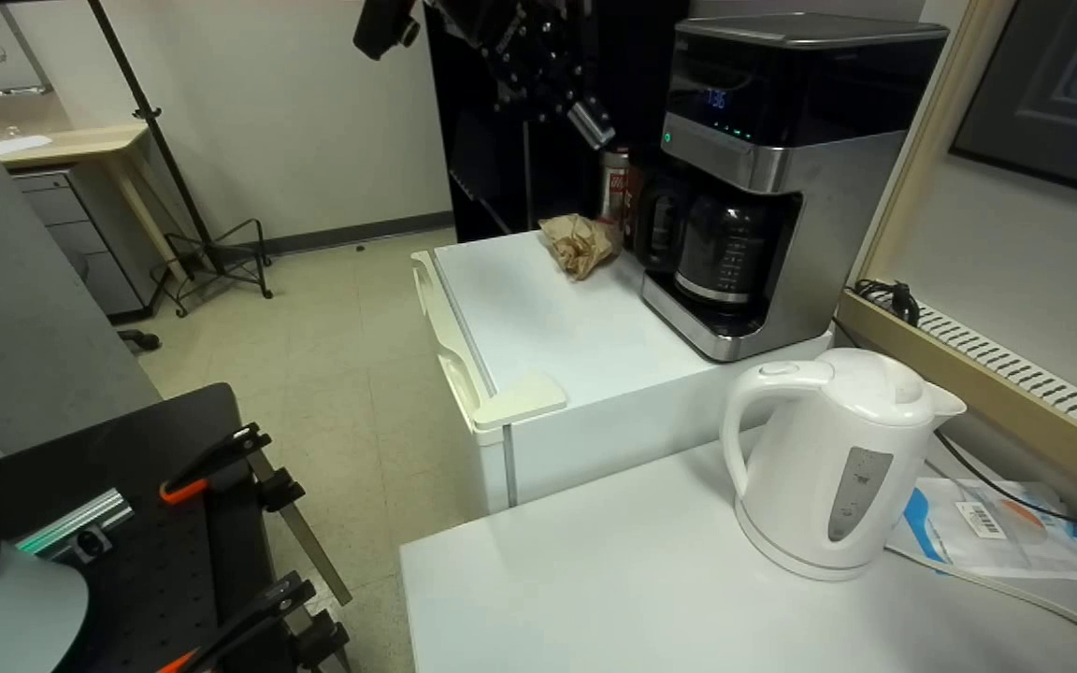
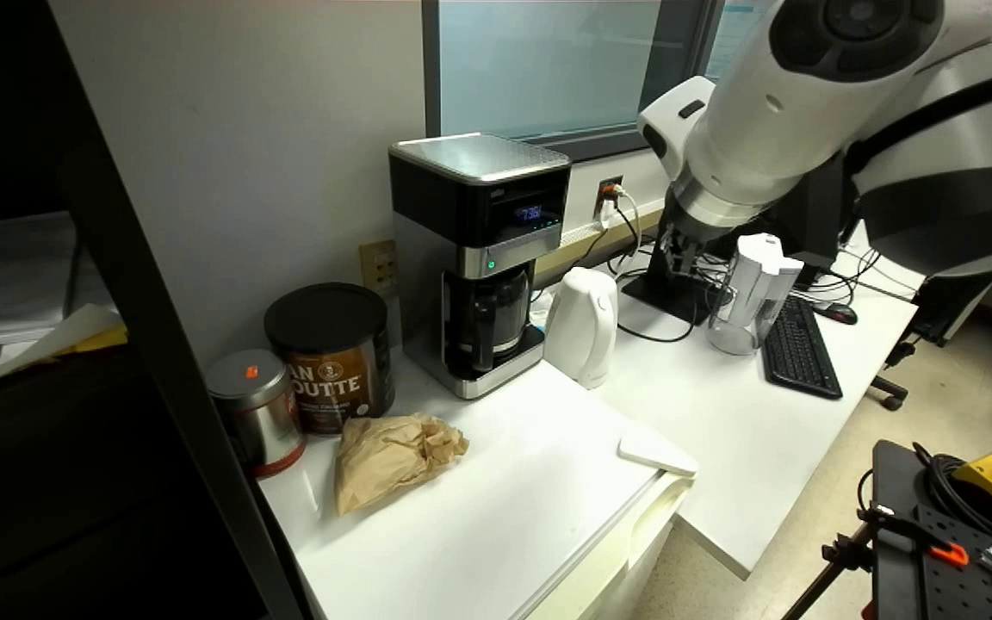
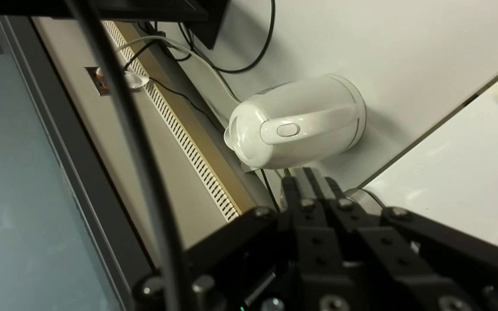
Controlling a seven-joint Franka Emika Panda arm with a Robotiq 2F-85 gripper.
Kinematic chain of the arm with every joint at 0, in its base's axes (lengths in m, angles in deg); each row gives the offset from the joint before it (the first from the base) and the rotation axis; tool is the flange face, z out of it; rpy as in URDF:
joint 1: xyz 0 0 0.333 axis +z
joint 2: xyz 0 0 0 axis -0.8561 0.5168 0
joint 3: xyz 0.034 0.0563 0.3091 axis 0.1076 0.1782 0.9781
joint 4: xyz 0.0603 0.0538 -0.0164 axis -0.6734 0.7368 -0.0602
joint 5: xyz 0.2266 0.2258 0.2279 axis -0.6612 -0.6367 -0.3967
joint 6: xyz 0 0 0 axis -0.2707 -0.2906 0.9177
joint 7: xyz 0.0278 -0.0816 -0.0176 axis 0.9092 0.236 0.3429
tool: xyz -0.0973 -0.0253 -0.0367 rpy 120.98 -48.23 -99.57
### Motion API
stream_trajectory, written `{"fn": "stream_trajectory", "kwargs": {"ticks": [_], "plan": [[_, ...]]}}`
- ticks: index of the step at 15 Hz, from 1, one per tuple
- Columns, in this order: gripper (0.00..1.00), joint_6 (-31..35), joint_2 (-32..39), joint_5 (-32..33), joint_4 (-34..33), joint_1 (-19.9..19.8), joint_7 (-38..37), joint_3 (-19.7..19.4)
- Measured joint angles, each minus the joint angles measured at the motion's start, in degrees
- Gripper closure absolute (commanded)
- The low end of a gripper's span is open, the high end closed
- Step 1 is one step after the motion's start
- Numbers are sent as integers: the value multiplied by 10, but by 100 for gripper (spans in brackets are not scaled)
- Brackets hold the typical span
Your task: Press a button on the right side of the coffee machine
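Observation:
The coffee machine is a black and silver-grey box with a dark glass carafe in its lower half. It also stands at centre left in an exterior view. Its front has a lit blue display, a row of small lights, and a green-lit button, also visible here. My gripper is shut and empty, raised and apart from the machine's front. The gripper is to the machine's right in an exterior view. In the wrist view the gripper hides most of the machine.
A white kettle stands beside the machine, ahead of the fingertips in the wrist view. A paper bag, a brown can and a metal tin are on the machine's far side. A clear pitcher stands on the desk.

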Motion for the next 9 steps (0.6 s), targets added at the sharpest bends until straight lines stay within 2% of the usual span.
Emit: {"fn": "stream_trajectory", "kwargs": {"ticks": [9], "plan": [[99, 27, 103, 50, -104, 0, -10, -19]]}}
